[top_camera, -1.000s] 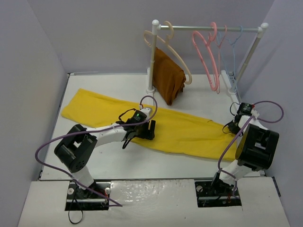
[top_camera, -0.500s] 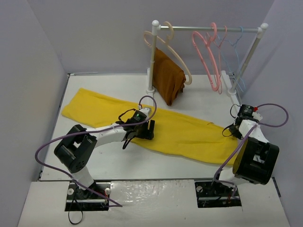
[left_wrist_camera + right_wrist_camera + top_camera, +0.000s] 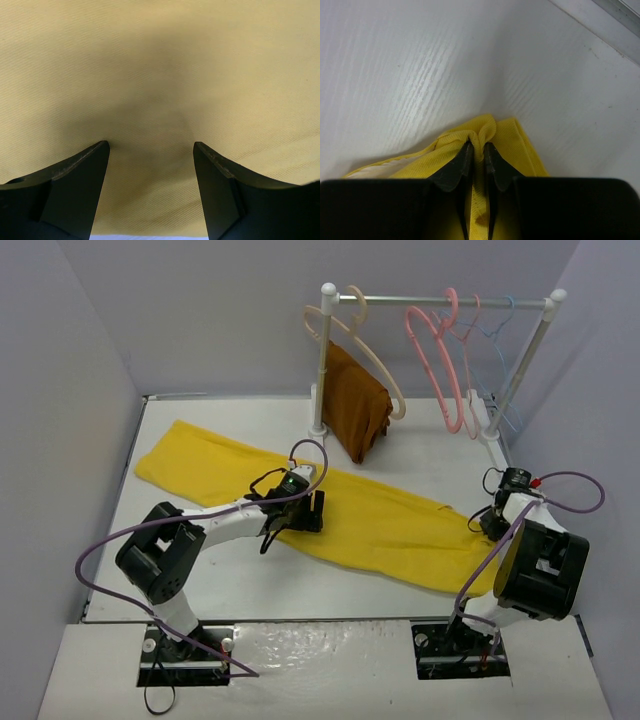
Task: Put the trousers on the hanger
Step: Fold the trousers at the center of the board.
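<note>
While the left gripper [image 3: 151, 145] rests spread wide on the yellow trousers [image 3: 390, 525] (gripping nothing), the right gripper [image 3: 478, 150] pinches a bunched fold at their end, jaws nearly closed.

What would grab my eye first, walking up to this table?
The bright yellow trousers, lying slantwise across the white table. At their right end, the right arm's jaws pinch a fold shut, while the left arm's jaws stand open over the middle. Behind, pink hangers hang on a rack.
</note>
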